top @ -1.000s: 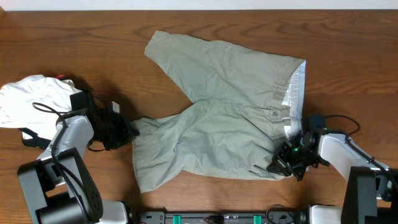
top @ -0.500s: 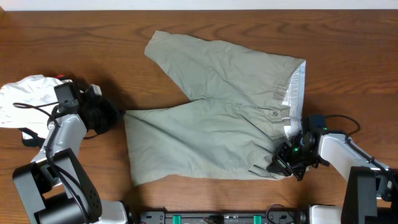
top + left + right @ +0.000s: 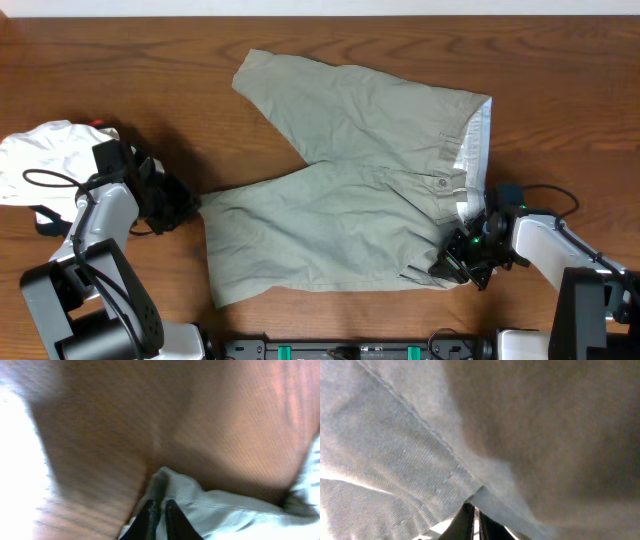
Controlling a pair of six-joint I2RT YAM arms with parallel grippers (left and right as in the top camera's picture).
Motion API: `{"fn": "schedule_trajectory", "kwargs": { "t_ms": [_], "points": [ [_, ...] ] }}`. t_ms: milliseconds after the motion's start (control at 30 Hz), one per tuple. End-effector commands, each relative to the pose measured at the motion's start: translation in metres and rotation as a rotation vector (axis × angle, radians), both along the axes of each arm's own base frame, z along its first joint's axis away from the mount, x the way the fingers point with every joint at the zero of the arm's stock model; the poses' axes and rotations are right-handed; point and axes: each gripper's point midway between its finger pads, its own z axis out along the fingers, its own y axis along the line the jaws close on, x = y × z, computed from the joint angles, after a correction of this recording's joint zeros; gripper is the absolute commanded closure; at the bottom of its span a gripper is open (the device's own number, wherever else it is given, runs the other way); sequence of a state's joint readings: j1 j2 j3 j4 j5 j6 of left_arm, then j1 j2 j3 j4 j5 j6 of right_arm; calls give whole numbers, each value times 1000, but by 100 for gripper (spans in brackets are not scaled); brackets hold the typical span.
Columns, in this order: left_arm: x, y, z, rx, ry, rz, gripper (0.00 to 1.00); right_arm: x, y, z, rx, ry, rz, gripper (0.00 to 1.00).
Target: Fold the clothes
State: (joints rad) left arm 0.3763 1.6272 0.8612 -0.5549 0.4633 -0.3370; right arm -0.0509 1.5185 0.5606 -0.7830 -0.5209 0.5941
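Overhead view: a pair of pale khaki shorts (image 3: 350, 190) lies flat on a wooden tabletop (image 3: 560, 60). The waistband points to 3 o'clock, one leg reaches toward 10 o'clock and the nearer leg toward 9 o'clock. The left tool (image 3: 178, 205) sits at 9 o'clock of the nearer leg, right at its hem. The right tool (image 3: 455, 262) sits at the waistband's near corner, about 4 o'clock of the shorts. A white garment (image 3: 50, 160) lies bunched just beyond the left arm, apart from the shorts

Left wrist view: blurred. The left tool (image 3: 161, 515) shows two dark fingers close together with a thin gap, and a corner of the shorts (image 3: 210, 510) just past their tips. Whether the cloth is pinched cannot be told

Right wrist view: the right tool (image 3: 474, 512) is closed, and a seamed fold of the shorts (image 3: 410, 440) runs right into its tips, so it appears to grip the cloth

The step looks like bringing the nearer leg over the farther one. To do it well, the left tool should first have a sure pinch on both layers of the hem corner. Both tools should then rise together to equal height, with the near edge taut between them. They should carry that edge toward 12 o'clock and lay it on the far edge, clear of the white garment
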Motion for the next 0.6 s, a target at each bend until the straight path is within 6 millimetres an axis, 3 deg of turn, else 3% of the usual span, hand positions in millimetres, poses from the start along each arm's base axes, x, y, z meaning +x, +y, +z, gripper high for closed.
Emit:
{"fn": "schedule_trajectory", "kwargs": {
  "t_ms": [0, 33, 200, 367, 567],
  "points": [
    [0, 9, -1, 40, 15, 9, 72, -14, -45, -25, -252, 50, 24, 95],
    [0, 6, 1, 23, 11, 6, 67, -14, -48, -25, -253, 55, 9, 96],
    [-2, -6, 7, -37, -1, -16, 66, -14, -73, -27, -315, 74, -74, 96],
    [3, -19, 27, -96, -83, -64, 66, -8, -89, -24, -343, 57, -80, 98],
    [8, -17, 64, -42, -207, -79, 66, 29, -108, 10, -392, -84, -143, 98]
  ]
}}
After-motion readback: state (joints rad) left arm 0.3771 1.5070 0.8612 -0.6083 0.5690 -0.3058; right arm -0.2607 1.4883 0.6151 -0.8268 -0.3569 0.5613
